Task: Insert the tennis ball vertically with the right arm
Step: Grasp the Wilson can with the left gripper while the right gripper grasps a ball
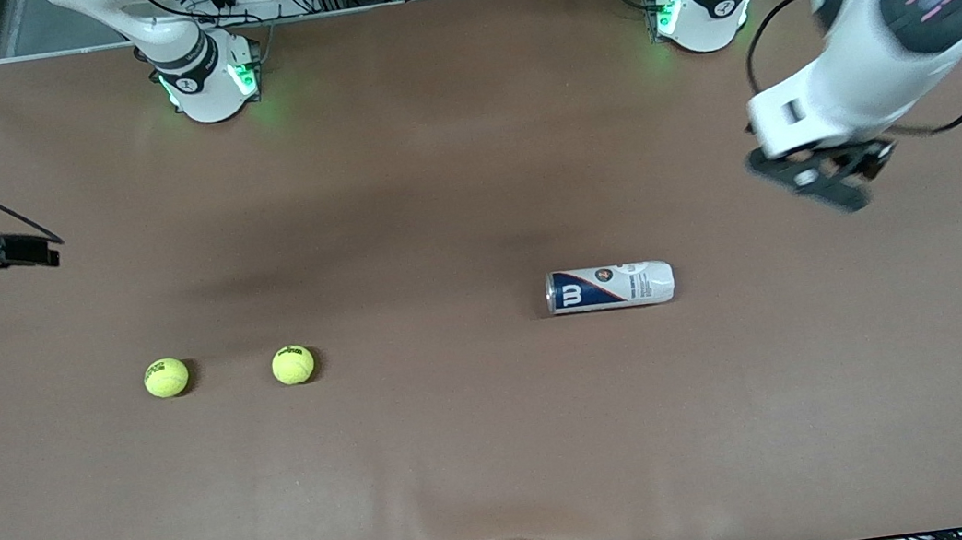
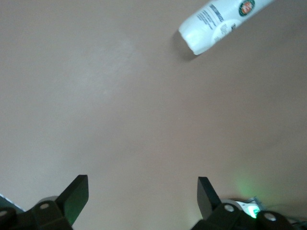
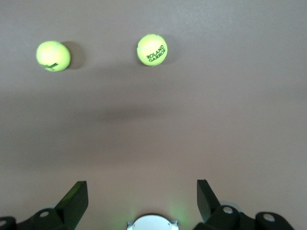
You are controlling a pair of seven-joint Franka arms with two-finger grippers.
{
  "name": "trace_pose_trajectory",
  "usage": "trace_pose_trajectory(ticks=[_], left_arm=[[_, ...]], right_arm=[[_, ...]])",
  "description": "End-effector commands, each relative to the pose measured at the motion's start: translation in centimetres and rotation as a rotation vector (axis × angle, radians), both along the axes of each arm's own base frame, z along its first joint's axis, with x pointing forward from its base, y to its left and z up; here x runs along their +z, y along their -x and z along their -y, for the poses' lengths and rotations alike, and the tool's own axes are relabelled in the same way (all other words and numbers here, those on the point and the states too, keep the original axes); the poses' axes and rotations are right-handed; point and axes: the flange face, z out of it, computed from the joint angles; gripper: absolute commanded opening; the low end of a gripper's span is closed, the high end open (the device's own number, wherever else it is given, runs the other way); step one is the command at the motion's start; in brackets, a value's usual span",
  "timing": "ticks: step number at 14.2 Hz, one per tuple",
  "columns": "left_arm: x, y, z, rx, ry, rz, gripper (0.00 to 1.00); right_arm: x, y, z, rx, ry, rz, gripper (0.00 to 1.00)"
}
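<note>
One ball can [image 1: 611,286] lies on its side on the table [image 1: 505,453]; two tennis balls [image 1: 166,377] [image 1: 293,364] rest toward the right arm's end from it; right gripper [image 3: 142,201] and left gripper [image 2: 143,197] both hover agape, empty.

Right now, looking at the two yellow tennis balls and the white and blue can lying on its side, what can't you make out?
- White and blue can: whether its mouth is open; front view, seen side-on.
- Same can, left wrist view: cut off by the picture's edge.
- Right gripper: front view, arm cut off at the edge.
- Yellow tennis balls: print too small, front view.
</note>
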Motion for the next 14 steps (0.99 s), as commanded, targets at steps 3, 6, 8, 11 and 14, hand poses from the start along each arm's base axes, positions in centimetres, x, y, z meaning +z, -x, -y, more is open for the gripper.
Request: trace_pose_trajectory(ticks=[3,6,8,11,14], left_arm=[[-5.8,1.3,10.2,-0.311,-0.176,-0.015,1.0],[-10.4,1.5,13.5,-0.409,-0.208,-0.034,1.0],[-12.7,1.8,15.3,-0.476,-0.215,-0.039,1.0],[-16.0,2.8,17.6,-0.568,-0.24,-0.074,1.0],[-19.2,2.6,17.7,-0.621,-0.246,-0.129,1.0]], right_arm=[[-8.1,-2.3,-0.5,0.02,0.006,0.009,1.0],[-14.0,-5.1,-1.7,0.063,0.011,0.037,1.0],[-17.1,-6.7,-2.0,0.114,0.013,0.085,1.0],[-22.2,-8.1,-1.2,0.119,0.025,0.13,1.0],[-25.8,-8.3,-0.5,0.121,0.026,0.122,1.0]])
